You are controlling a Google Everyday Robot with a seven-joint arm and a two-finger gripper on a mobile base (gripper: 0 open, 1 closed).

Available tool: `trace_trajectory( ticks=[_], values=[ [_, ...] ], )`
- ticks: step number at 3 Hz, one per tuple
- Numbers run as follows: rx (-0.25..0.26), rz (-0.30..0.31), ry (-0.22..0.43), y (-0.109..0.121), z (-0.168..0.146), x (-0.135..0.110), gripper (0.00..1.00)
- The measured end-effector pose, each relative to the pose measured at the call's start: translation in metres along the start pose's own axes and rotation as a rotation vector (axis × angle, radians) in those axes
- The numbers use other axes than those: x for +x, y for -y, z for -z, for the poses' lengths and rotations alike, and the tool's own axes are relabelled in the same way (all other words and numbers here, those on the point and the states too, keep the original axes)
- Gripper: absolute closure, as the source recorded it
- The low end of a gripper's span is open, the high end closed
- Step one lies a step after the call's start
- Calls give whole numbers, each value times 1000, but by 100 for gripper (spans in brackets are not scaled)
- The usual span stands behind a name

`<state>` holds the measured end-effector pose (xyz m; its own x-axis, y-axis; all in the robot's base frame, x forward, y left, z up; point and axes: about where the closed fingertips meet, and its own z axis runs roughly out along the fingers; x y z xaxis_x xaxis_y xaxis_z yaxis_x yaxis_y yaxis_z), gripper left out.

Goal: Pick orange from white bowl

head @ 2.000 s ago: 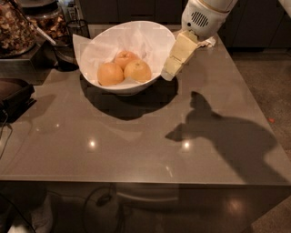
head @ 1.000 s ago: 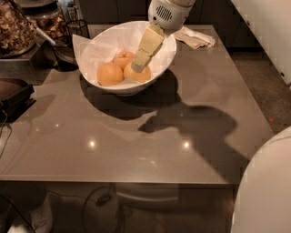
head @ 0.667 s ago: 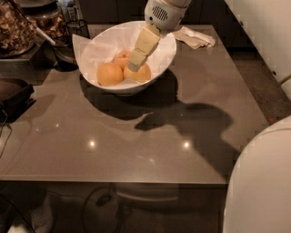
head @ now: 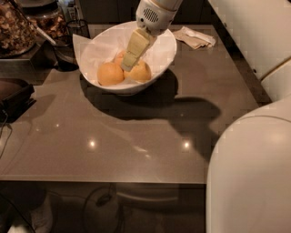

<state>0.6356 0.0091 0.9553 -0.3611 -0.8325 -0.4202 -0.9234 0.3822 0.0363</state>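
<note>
Cream gripper [head: 127,65] angles down-left into the white bowl [head: 166,51], tip at the orange [head: 142,73].

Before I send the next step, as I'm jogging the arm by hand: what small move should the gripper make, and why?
Probably ease the gripper down a little, centring on the orange beside its tip. It hangs over the white bowl, its tip between that orange and another orange, squarely over neither.

Glossy brown worktop [head: 136,157] mirrors two light spots [head: 92,144]; dark cabinets [head: 104,10] behind, dark floor [head: 234,54] at right. The pincer [head: 128,63] hangs above the worktop's far end.
</note>
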Motion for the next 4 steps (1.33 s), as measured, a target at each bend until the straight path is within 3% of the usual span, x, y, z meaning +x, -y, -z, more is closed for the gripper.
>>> trace_trajectory(
  ticks=[4],
  values=[
    [-13, -12, -56, 21, -36, -7, 26]
  ],
)
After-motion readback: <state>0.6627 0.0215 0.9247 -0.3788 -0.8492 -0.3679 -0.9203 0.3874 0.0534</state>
